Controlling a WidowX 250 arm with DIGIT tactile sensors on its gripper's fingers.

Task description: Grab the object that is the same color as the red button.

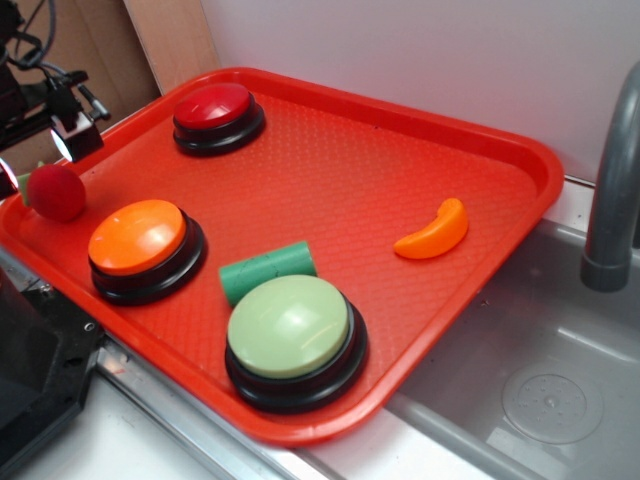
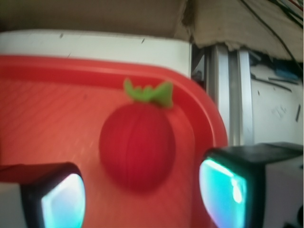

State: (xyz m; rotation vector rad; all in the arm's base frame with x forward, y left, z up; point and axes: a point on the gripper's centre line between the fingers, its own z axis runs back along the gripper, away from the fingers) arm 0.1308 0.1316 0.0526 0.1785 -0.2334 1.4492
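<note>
Fruit is sitting right between our two fingers: in the wrist view the red toy fruit (image 2: 137, 145) is filling the gap ahead of the claw (image 2: 142, 194), its green leaf tip pointing away from us toward the tray rim. We are keeping the claw spread, one pad (image 2: 64, 202) on each side of the ball with red tray showing between pad and fruit on both sides, so we are judging that nothing is being pinched yet. Whether the fingers are low enough to bracket the fruit's middle, we cannot tell from these views.

In the exterior view the fruit (image 1: 56, 192) is lying at the corner of the red tray (image 1: 520, 160), just beside the rim, with the arm's dark hardware hanging above and behind it. That corner spot is probably why we are approaching with the fingers lined up along the rim rather than across it, though the right finger is over the raised edge at the side.

Beyond the claw, well apart from it, the red button (image 1: 214, 112) is giving us the colour to match. The orange button (image 1: 140, 245) is nearer, and the pale green button (image 1: 292, 335), green cylinder (image 1: 266, 270) and orange crescent (image 1: 434, 232) are lying farther off, clear of our reach.

We are judging the next step to be a gentle closing; the fuzzy ball may roll if one pad touches first.
</note>
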